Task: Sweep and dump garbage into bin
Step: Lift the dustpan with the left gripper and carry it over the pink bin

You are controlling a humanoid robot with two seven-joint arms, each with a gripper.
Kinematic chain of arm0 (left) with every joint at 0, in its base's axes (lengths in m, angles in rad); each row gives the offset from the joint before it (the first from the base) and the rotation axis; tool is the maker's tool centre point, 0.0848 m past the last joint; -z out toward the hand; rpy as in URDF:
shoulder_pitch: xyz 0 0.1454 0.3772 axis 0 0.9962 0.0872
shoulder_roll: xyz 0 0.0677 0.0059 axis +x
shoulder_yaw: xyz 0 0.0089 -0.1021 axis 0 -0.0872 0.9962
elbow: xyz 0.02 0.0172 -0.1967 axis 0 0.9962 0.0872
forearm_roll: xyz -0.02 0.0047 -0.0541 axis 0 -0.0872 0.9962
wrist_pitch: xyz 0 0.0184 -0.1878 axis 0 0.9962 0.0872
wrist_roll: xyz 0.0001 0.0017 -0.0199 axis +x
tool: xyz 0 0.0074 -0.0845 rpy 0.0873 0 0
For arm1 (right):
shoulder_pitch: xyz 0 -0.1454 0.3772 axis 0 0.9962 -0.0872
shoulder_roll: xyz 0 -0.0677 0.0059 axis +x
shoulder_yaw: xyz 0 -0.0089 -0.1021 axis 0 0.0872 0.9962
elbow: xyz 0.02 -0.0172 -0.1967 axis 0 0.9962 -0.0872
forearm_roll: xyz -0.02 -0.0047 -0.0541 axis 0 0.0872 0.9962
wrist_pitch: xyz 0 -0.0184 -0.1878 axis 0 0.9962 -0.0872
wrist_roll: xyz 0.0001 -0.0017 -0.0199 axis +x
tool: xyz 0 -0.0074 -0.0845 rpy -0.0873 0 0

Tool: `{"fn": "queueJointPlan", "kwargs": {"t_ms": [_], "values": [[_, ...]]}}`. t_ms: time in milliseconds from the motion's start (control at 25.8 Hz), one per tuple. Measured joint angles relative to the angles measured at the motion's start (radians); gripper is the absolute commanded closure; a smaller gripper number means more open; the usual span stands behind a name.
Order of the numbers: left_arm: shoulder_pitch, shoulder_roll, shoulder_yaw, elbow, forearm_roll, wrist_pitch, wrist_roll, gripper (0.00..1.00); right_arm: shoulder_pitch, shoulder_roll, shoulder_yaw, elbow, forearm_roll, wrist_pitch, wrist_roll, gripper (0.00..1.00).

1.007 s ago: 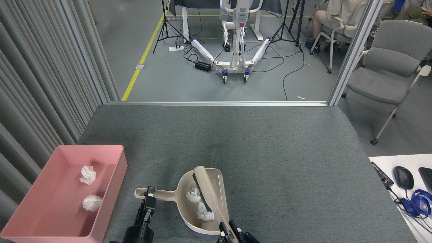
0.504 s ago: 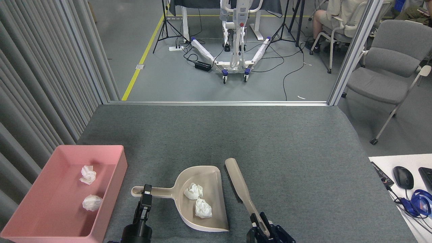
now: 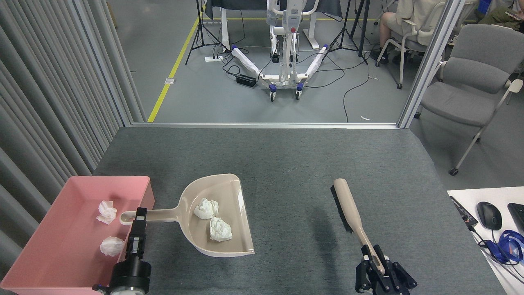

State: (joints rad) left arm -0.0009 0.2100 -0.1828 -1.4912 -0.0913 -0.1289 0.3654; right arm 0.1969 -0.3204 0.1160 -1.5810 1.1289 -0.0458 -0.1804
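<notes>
Nearest, the right gripper [image 3: 378, 262] has its fingers closed on a beige plastic brush [image 3: 351, 211]. The left gripper [image 3: 138, 219] clamps the beige plastic dustpan [image 3: 223, 221] handle; two crumpled white tissue wads [image 3: 215, 219] lie inside. Two more sit in the shallow pink plastic tray [image 3: 32, 262] on the grey counter [image 3: 286, 164].

There is only one camera. It sits up high on the robot's head and looks forward and down at a gray mat [image 3: 286, 164]. Toward 6 o'clock, closest to the camera, the robot's two arms poke in from the bottom edge. Toward 12 o'clock, far away, you can see the floor [image 3: 213, 94] of the room and a white stand on wheels [image 3: 284, 61]. A gray curtain [image 3: 49, 90] fills the 9 o'clock side. A gray chair [image 3: 470, 82] sits toward 2 o'clock. With only one view, nothing is shared.
</notes>
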Motion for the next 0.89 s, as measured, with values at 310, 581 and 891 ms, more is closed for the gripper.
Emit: {"fn": "queueJointPlan", "kwargs": {"t_ms": [310, 581, 891], "values": [[0.061, 0.104, 0.0, -0.094, 0.088, -0.022, 0.031, 1.0, 0.001, -0.018, -0.044, 0.024, -0.003, -0.013, 0.002, 1.0], [0.124, 0.154, 0.006, -0.094, 0.071, -0.119, 0.049, 1.0, 0.0, -0.042, -0.066, 0.043, -0.004, -0.013, 0.003, 1.0], [0.143, 0.226, 0.01, -0.127, 0.097, -0.143, 0.053, 1.0, -0.025, -0.046, -0.072, 0.095, -0.006, -0.021, 0.004, 1.0]]}}
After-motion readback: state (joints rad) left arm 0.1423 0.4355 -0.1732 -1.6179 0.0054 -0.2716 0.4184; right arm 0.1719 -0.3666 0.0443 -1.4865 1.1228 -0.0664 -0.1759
